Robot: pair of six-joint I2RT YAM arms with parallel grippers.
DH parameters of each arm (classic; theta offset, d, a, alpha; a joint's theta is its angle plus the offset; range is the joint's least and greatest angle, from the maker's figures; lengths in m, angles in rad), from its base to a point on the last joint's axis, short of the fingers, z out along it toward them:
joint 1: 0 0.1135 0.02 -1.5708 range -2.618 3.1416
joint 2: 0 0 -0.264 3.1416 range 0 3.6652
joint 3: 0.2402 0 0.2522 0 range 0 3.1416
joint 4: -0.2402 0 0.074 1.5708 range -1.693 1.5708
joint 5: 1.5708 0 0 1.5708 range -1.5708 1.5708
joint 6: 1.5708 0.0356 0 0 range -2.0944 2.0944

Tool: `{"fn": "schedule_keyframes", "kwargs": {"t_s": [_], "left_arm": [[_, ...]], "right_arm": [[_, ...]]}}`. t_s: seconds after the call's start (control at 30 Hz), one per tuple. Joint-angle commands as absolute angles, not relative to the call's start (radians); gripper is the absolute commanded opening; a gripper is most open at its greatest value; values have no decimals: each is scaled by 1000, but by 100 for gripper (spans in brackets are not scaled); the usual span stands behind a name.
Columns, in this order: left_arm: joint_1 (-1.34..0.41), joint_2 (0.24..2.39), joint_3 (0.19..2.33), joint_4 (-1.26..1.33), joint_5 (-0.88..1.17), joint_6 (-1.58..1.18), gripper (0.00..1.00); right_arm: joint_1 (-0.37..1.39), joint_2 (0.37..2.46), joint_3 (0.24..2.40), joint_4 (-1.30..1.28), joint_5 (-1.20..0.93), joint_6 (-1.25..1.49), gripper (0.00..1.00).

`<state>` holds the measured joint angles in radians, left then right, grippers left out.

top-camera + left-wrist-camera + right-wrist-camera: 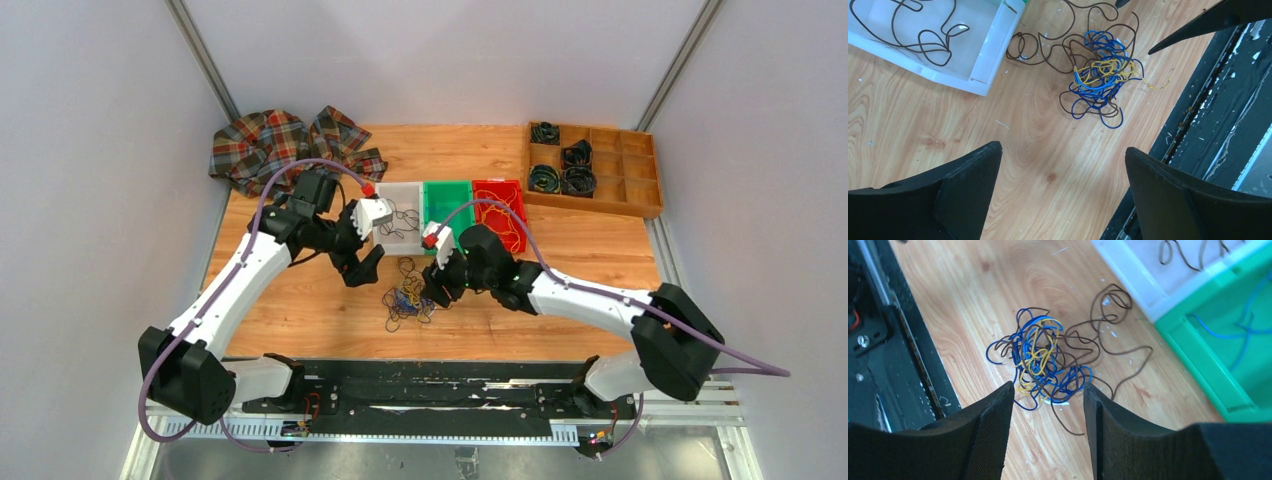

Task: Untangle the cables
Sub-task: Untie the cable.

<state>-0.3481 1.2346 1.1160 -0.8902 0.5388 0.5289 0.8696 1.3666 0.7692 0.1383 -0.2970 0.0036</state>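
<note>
Right tool [1048, 390] hangs open directly over the tangle of thin blue, yellow and dark brown cables [1040, 362], its two black fingers parted with the near edge of the knot showing between them and no strand held. Left tool [1062, 150] is open as well, spread wide above the bare light wooden worktop [923, 125], with the tangle near it but off to one side. The tangle lies on the worktop just in front of a row of bins. A loose brown loop trails from it toward the white plastic bin [995, 47], which holds a brown strand, and the green plastic bin [1193, 365] beside it holds a blue one. That suggests the job is partly done, and the step in hand looks like the approach for another pick. Next, the right tool would need to descend and close on one outlying strand, probably the loosest brown one, while the left pins the rest so the knot does not lift whole.
</note>
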Motion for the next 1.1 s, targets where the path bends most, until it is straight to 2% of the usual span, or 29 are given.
{"fn": "schedule_keyframes", "kwargs": {"t_s": [0.0, 0.1, 0.3, 0.47, 0.53, 0.8, 1.07], "left_arm": [[-343, 1223, 1097, -854, 530, 577, 98], [-343, 1216, 1095, -855, 506, 586, 98], [-340, 1198, 1101, -856, 500, 597, 98], [-338, 1171, 1090, -859, 519, 620, 98], [-339, 1159, 1089, -860, 529, 628, 98], [-339, 1139, 1100, -859, 627, 617, 99], [-339, 1107, 1142, -860, 705, 555, 98]], "right_arm": [[889, 1445, 799, 169, -386, -170, 54], [899, 1502, 830, 157, -336, -218, 52], [909, 1579, 876, 175, -275, -244, 38], [912, 1529, 852, 234, -189, -234, 10], [913, 1485, 833, 251, -197, -228, 1], [910, 1316, 819, 257, -269, -135, 1], [907, 1246, 896, 299, -470, -21, 1]]}}
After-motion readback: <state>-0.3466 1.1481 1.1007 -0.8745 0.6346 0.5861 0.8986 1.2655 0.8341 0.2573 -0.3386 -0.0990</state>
